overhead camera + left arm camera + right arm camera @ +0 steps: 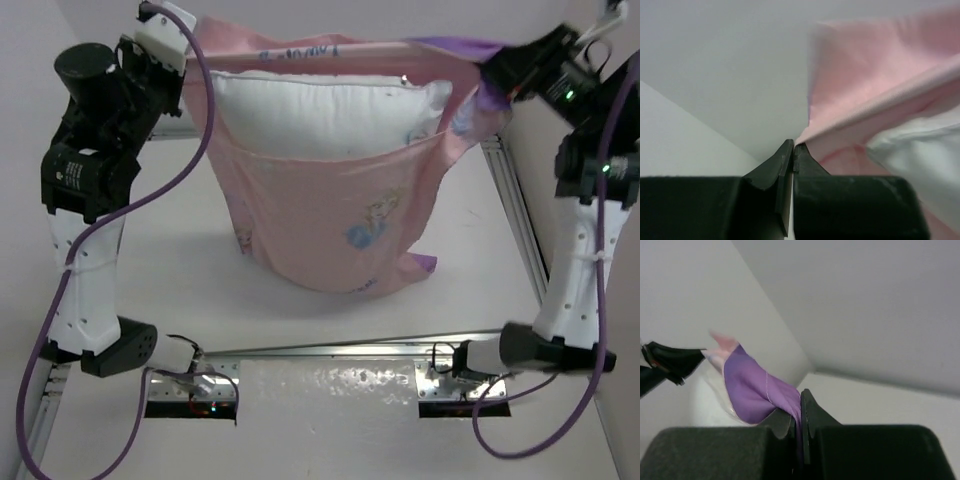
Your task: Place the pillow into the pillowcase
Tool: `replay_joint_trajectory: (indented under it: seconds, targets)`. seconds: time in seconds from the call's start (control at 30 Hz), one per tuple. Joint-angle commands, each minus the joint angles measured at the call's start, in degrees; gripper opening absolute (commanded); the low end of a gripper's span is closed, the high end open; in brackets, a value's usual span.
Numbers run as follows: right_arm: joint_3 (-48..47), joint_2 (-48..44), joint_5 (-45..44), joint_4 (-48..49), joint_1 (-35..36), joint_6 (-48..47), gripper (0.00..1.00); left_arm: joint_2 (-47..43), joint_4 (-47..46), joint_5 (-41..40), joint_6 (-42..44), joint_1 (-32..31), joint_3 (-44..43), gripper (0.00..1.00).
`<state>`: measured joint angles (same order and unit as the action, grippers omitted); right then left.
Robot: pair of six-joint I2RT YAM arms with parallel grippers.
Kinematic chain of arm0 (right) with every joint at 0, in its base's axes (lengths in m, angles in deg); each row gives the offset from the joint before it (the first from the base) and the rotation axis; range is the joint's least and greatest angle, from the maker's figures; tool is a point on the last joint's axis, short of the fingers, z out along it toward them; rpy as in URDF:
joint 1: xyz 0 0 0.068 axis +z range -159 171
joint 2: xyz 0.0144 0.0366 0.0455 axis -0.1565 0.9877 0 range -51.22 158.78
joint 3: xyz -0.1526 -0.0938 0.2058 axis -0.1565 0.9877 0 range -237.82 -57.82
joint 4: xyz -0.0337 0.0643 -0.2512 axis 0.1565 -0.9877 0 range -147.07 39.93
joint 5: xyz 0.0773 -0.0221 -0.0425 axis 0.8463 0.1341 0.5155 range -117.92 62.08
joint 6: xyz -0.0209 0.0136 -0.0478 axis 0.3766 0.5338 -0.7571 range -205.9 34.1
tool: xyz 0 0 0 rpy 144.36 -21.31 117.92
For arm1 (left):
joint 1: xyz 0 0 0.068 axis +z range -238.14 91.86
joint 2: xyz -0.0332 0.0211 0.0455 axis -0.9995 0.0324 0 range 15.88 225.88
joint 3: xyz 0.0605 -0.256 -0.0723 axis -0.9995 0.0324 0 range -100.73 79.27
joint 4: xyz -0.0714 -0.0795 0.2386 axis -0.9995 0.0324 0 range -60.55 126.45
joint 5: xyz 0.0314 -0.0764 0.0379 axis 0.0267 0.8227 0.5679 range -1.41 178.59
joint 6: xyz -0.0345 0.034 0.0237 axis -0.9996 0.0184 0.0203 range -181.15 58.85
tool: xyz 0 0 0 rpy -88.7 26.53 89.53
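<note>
The pink pillowcase [330, 215] hangs in the air between both arms, its mouth held open upward. The white pillow [325, 110] sits inside it, its upper part showing above the front rim. My left gripper [190, 55] is shut on the pillowcase's left top corner; in the left wrist view the pink pillowcase [875, 90] runs out of the left gripper [792, 147], with the white pillow [925, 155] beside it. My right gripper [497, 75] is shut on the purple right corner, and the purple pillowcase edge [755, 387] is pinched in the right gripper [800, 397].
A metal frame rail [515, 210] runs along the table's right side and another rail [340, 350] crosses the front. The pillowcase's bottom edge hangs near the white table surface [180, 270].
</note>
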<state>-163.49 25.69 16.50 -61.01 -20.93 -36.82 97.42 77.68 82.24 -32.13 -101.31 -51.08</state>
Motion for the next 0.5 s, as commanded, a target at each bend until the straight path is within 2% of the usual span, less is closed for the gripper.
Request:
replay_joint_trajectory:
  seconds: [0.0,0.03,0.07,0.1,0.13,0.17,0.2,0.23,0.27,0.3,0.33,0.37,0.4,0.43,0.47]
  targets:
    - [-31.8,9.5,-11.3,-2.9,-7.2,-1.2,0.0,-5.4,-23.5,-16.2,8.6,3.4,-13.7,0.0]
    - [-46.7,11.3,-12.9,-6.3,-7.1,-2.5,0.0,-4.0,-22.8,-18.6,9.0,3.4,-16.7,0.0]
    - [-43.7,10.9,-11.3,-8.9,-7.1,-4.0,0.0,-5.1,-16.0,-20.8,9.0,3.4,-14.1,0.0]
    - [-15.5,3.6,-9.5,-2.4,-6.5,-4.1,0.0,-7.4,-14.2,-24.9,8.3,3.4,3.8,0.0]
    - [2.1,-1.6,-9.4,15.0,-6.0,9.1,0.0,-10.2,-16.4,-26.7,8.4,3.4,13.6,0.0]
    - [12.0,-4.5,-11.5,35.3,-7.4,16.1,0.0,-13.5,-23.5,-26.2,9.2,3.4,19.6,0.0]
    - [-1.9,-1.1,-10.9,31.4,-9.4,18.4,0.0,-12.6,-24.9,-23.5,10.5,3.4,12.6,0.0]
    - [-17.2,3.6,-9.9,21.6,-10.1,12.0,0.0,-9.3,-24.3,-22.2,11.0,3.4,1.4,0.0]
    - [-33.6,8.6,-12.3,12.8,-10.1,9.0,0.0,0.7,-22.6,-21.8,11.6,3.4,-13.3,0.0]
    - [-47.4,12.2,-13.4,7.7,-10.1,9.0,0.0,3.9,-24.0,-23.7,13.7,3.4,-31.2,0.0]
    - [-45.2,12.4,-11.5,9.3,-10.1,11.6,0.0,2.1,-25.2,-24.9,13.9,3.4,-30.8,0.0]
    - [-36.6,9.3,-9.9,12.6,-10.0,13.6,0.0,-2.7,-28.4,-26.2,14.5,3.3,-23.5,0.0]
    - [-10.6,0.4,-10.8,29.3,-10.0,20.7,0.0,-13.2,-34.4,-28.2,16.4,3.4,0.5,0.0]
    - [-2.4,-2.1,-13.5,36.8,-10.0,22.0,0.0,-13.3,-40.1,-28.1,17.9,3.4,9.2,0.0]
    - [-0.8,-2.4,-15.1,37.8,-10.0,21.2,0.0,-14.8,-41.0,-28.4,18.8,3.4,11.5,0.0]
